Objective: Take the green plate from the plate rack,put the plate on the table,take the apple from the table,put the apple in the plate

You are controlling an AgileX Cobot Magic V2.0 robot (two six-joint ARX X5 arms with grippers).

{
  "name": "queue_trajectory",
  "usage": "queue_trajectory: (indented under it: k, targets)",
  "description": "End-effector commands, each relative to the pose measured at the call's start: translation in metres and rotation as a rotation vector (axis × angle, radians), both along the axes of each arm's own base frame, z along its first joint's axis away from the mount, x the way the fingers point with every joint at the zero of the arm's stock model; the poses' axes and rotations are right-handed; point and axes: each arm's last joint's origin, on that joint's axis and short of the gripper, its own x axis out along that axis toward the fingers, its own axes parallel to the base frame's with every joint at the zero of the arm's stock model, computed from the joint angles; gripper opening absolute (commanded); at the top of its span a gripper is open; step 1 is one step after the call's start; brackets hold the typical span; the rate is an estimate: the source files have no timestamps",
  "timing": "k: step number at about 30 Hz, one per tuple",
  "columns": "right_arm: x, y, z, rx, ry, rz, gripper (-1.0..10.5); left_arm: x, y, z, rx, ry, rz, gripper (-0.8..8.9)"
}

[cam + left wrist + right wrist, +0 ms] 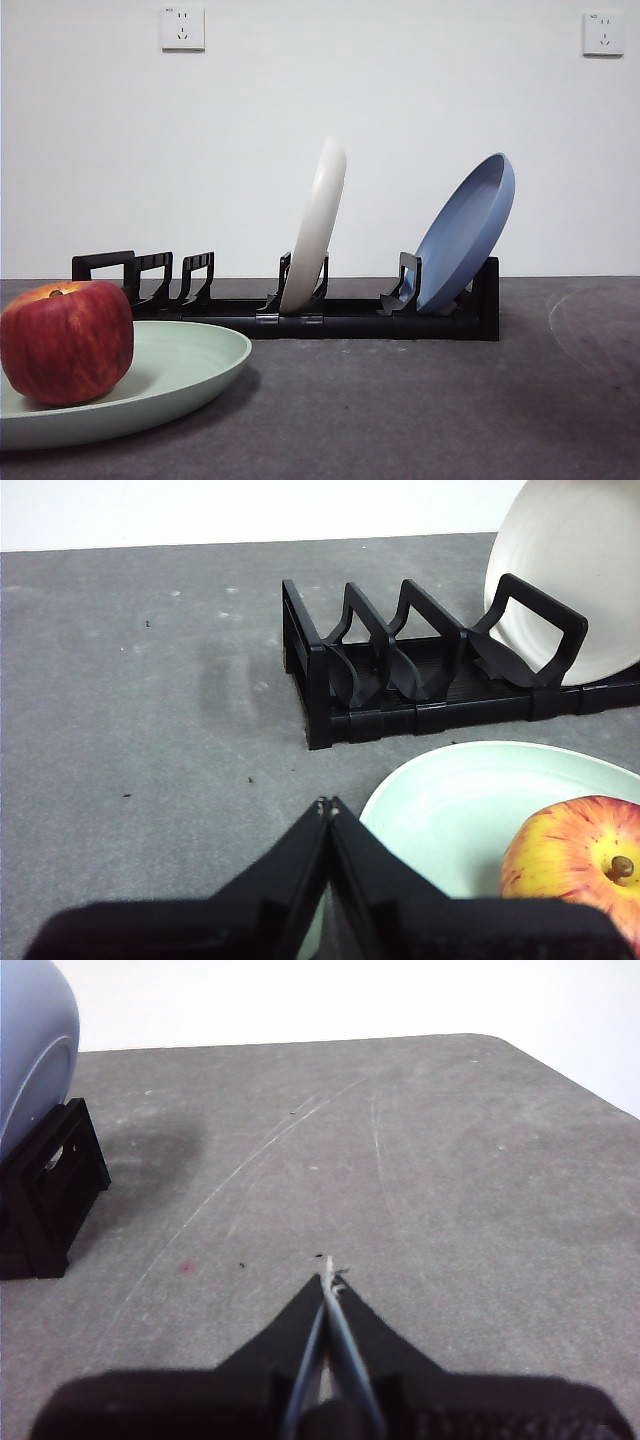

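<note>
The green plate (190, 370) lies flat on the table (430, 410) at the front left, in front of the plate rack (340, 318). The red apple (66, 340) rests on the plate, upright with its stem up. In the left wrist view the green plate (470, 810) and apple (575, 855) sit just beyond my left gripper (327, 805), whose jaws are shut and empty, close to the plate's rim. My right gripper (329, 1265) hovers shut over bare table beside the rack's end (45, 1195). Neither arm shows in the front view.
A cream-white plate (318, 225) stands in the rack's middle slot and a blue plate (468, 230) leans in the right end slot. The rack's left slots (400, 650) hold nothing. The table's corner (500, 1045) curves off beyond the right gripper.
</note>
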Motion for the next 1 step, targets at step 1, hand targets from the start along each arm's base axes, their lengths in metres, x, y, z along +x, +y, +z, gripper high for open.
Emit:
queue_trajectory:
  k: [1]
  targets:
    - [0.0005, -0.0001, -0.0024, -0.006, 0.002, 0.0, 0.0, 0.0003, 0.0002, -0.0017, 0.011, -0.002, 0.0, -0.04]
